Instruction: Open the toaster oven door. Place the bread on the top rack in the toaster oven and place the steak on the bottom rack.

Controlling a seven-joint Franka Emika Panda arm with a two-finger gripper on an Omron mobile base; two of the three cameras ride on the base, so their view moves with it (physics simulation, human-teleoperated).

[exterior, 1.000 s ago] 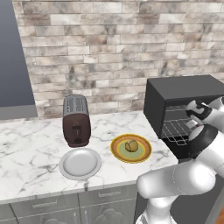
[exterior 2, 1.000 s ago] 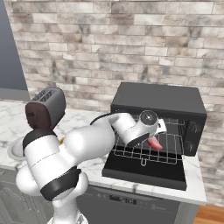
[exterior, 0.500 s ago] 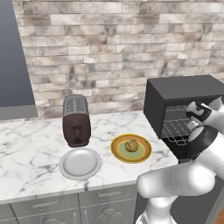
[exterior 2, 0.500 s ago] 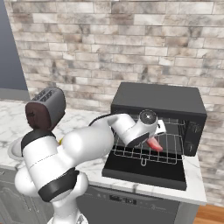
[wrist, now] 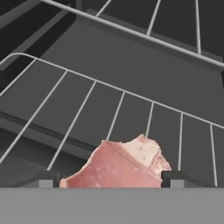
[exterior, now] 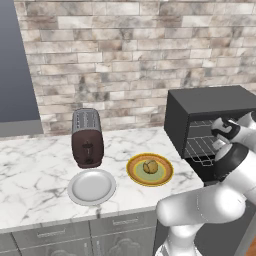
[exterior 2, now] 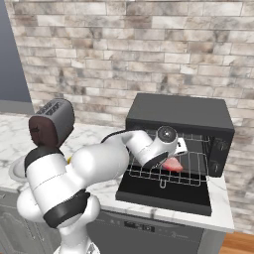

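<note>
The toaster oven [exterior 2: 178,113] stands at the counter's right end with its door [exterior 2: 166,192] folded down flat. The steak [exterior 2: 172,165], a pinkish-red slab, lies on the bottom rack [wrist: 87,113], which sticks out over the door. The top rack [wrist: 144,33] runs above it. My gripper [wrist: 109,179] reaches into the oven mouth, open, one fingertip on each side of the steak [wrist: 124,164]. The bread [exterior: 150,166], a tan roll, sits on a yellow-rimmed green plate [exterior: 135,172] left of the oven [exterior: 210,102].
A dark brown slot toaster [exterior: 87,137] stands at the back of the marble counter, with a bare grey-white plate [exterior: 91,186] in front of it. A brick wall closes the back. The counter's front edge runs just below the plates.
The jaws have spread apart. The steak, which hung tilted from the gripper before, now lies flatter on the rack. The arm has barely moved.
</note>
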